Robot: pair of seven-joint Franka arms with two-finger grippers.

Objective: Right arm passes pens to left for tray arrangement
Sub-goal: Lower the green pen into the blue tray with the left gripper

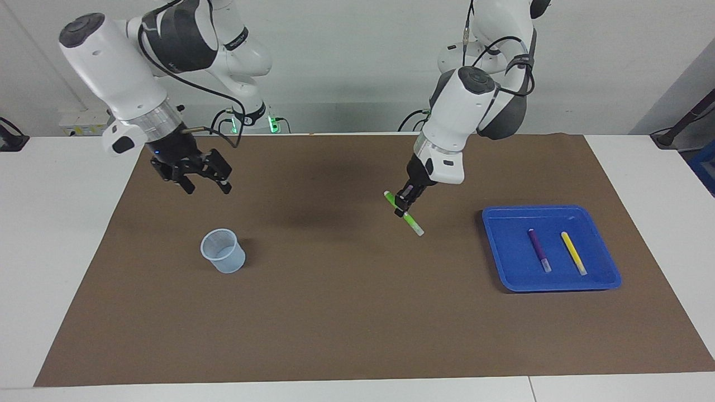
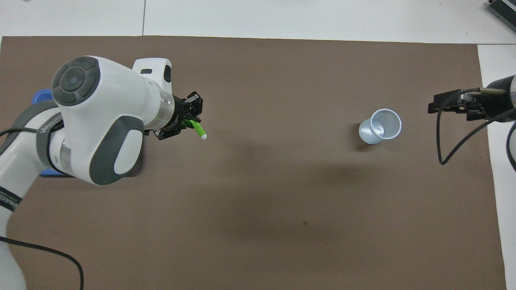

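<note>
Green pen clamped aslant in the left gripper, raised over the brown mat between cup and blue tray; purple pen and yellow pen lie in the tray; right gripper, fingers spread and empty, hangs over the mat beside the cup

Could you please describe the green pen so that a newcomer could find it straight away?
Start at the blue tray on the brown mat. Beside it, over the mat, the left gripper holds the green pen tilted; the purple pen and yellow pen lie in the tray.
</note>
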